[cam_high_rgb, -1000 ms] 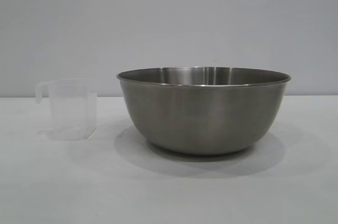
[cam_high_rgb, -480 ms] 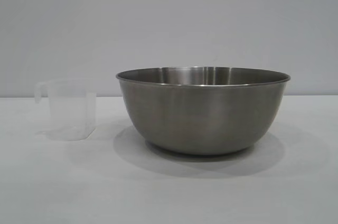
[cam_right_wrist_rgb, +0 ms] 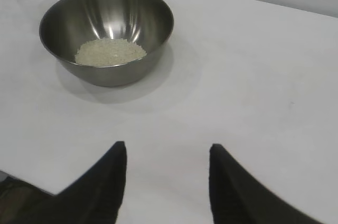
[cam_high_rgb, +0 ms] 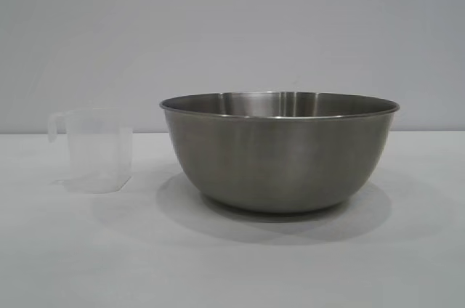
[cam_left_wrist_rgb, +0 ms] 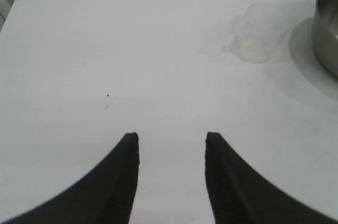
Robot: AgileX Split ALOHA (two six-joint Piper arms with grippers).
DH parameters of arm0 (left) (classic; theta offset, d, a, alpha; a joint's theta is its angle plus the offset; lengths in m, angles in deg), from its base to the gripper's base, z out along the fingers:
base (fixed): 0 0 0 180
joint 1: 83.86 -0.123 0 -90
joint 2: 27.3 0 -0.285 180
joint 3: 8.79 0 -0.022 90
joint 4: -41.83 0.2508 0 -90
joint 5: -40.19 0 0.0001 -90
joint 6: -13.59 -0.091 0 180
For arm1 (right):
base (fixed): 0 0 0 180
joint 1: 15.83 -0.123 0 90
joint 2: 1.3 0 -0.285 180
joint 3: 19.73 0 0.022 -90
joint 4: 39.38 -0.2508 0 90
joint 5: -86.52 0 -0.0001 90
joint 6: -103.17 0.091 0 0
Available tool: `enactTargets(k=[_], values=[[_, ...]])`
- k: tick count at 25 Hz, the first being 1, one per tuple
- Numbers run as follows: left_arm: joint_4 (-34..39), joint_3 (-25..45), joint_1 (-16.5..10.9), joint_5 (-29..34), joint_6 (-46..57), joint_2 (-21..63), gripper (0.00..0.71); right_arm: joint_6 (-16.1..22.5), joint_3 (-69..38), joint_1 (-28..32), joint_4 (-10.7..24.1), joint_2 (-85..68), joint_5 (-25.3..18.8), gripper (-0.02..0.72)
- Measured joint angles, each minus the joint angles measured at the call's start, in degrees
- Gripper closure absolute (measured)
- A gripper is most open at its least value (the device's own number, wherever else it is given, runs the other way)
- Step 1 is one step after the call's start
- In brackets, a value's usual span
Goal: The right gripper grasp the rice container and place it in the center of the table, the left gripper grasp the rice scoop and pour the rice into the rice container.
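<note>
The steel rice container (cam_high_rgb: 280,152) stands on the white table (cam_high_rgb: 232,264), right of centre in the exterior view. In the right wrist view the rice container (cam_right_wrist_rgb: 108,34) holds a pale heap of rice (cam_right_wrist_rgb: 110,52). The clear plastic rice scoop (cam_high_rgb: 94,150) stands upright to its left, handle pointing away from the bowl; the rice scoop (cam_left_wrist_rgb: 253,44) shows faintly in the left wrist view beside the rice container's edge (cam_left_wrist_rgb: 326,28). My left gripper (cam_left_wrist_rgb: 171,138) is open over bare table, well short of the scoop. My right gripper (cam_right_wrist_rgb: 168,150) is open and empty, back from the bowl.
A plain grey wall (cam_high_rgb: 232,32) runs behind the table. The table's near edge (cam_right_wrist_rgb: 26,182) shows by my right gripper. White tabletop spreads around the scoop and the bowl.
</note>
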Motion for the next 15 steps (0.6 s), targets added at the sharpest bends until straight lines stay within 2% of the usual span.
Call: enactTargets(k=[4, 6, 11, 15], values=[[0.0, 0.0, 0.0, 0.0, 0.0, 0.0, 0.455, 0.0, 0.0, 1.6, 0.0, 0.0, 0.0, 0.367], [0.0, 0.0, -0.1, 0.0, 0.0, 0.0, 0.455, 0.0, 0.0, 4.8, 0.0, 0.0, 0.0, 0.367], [0.0, 0.0, -3.0, 0.0, 0.0, 0.0, 0.455, 0.0, 0.0, 14.9, 0.0, 0.0, 0.0, 0.367], [0.0, 0.0, -3.0, 0.0, 0.0, 0.0, 0.455, 0.0, 0.0, 17.6, 0.0, 0.0, 0.0, 0.367]])
